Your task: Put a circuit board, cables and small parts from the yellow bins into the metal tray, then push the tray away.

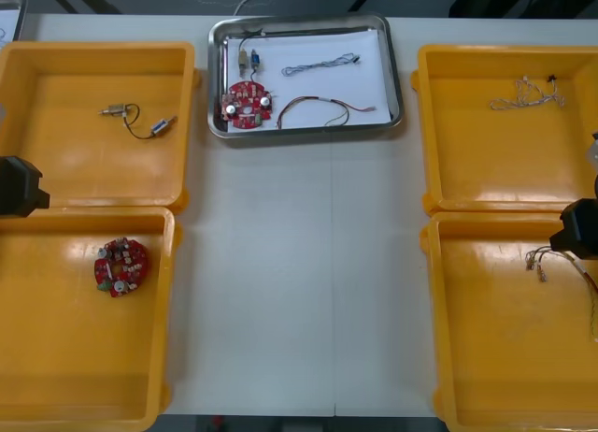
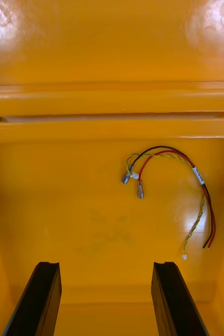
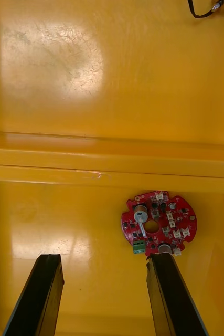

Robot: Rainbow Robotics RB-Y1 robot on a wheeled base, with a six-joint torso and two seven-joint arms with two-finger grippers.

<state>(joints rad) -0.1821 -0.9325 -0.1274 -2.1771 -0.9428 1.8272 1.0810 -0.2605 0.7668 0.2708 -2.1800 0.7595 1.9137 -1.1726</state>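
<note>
The metal tray (image 1: 369,77) sits at the far middle of the counter (image 1: 299,282), white inside. In it lie 1 red circuit board (image 1: 247,105), a blue and white cable (image 1: 320,64), a red and yellow cable (image 1: 313,110) and a small metal part (image 1: 248,56) near the far rim.

The left arm (image 1: 19,186) hangs at the left edge, over the wall between the 2 left bins. In its wrist view the left pincer (image 3: 104,258) is open, with nothing between its fingers (image 3: 167,286). It hangs above the near left bin (image 1: 56,357). A second circuit board (image 1: 120,266) lies flat on this bin's floor, just past the tip of 1 finger. The far left bin (image 1: 56,105) holds a black cable (image 1: 140,122) with small metal pieces at its ends.

The right arm (image 1: 579,228) is at the right edge, above the near right bin (image 1: 495,357). The right pincer (image 2: 107,265) is also open and holds nothing. A second red and yellow cable (image 2: 169,157), with a black strand in it, lies looped on the bin floor beyond the fingertips, clear of them. The far right bin (image 1: 486,161) holds a pale twisted cable (image 1: 525,95).
</note>
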